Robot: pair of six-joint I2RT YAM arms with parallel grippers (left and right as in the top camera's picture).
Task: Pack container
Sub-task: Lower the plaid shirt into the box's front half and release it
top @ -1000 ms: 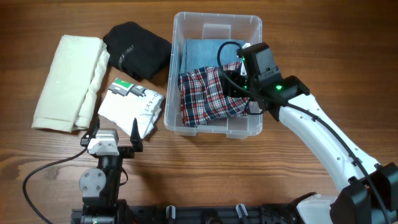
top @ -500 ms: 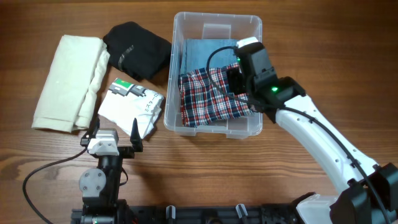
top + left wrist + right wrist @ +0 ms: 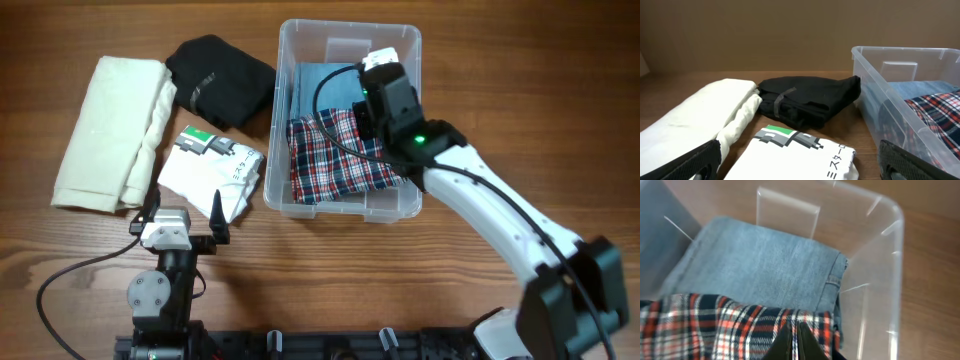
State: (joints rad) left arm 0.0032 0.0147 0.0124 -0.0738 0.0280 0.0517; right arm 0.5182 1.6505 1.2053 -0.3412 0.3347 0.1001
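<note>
The clear container (image 3: pixel 300 40) stands at the back middle of the table, its wall (image 3: pixel 900 50) also in the left wrist view. Folded blue jeans (image 3: pixel 325 80) lie at its bottom, with a red, white and navy plaid shirt (image 3: pixel 330 155) on top of them toward the near end. My right gripper (image 3: pixel 794 332) is inside the container, shut on nothing above the plaid shirt. My left gripper (image 3: pixel 185 208) stands open near the front left, just short of a white printed T-shirt (image 3: pixel 210 175), holding nothing.
Left of the container lie a black folded garment (image 3: pixel 220 80), a large cream folded garment (image 3: pixel 110 130) and the white T-shirt (image 3: pixel 800 155). The right arm reaches in from the front right. Bare wood surrounds the container on the right.
My right gripper has moved toward the far end of the container and closed above the plaid shirt. The left arm has not moved.
</note>
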